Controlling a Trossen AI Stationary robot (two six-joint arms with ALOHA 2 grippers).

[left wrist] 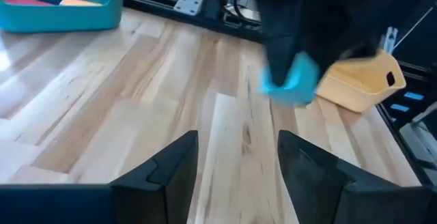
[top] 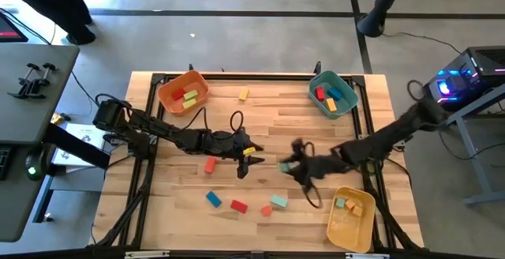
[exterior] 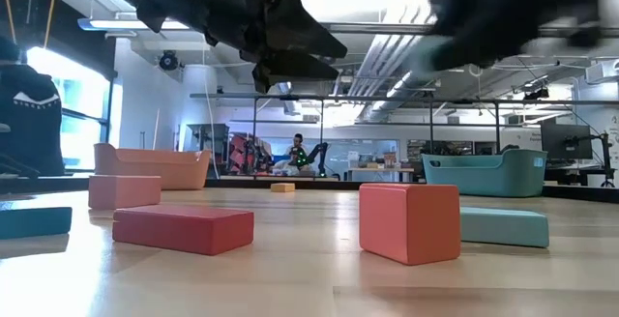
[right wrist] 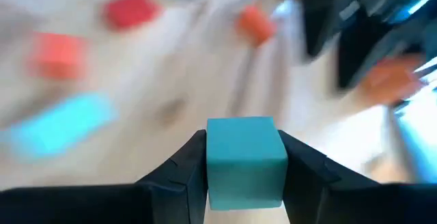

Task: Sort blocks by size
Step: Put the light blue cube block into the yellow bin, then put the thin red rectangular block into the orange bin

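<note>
Orange bin (top: 183, 92), teal bin (top: 334, 94), yellow bin (top: 352, 218)

Left pincer (top: 243, 167) open mid-table; right pincer (top: 289, 164) clamped, raised, just beside.

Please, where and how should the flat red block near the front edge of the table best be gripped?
Judging by its pose, grip the red block across its narrow width, on the two long side faces, coming straight down from above. It lies flat and low, with free wood on both sides for the fingers.
</note>
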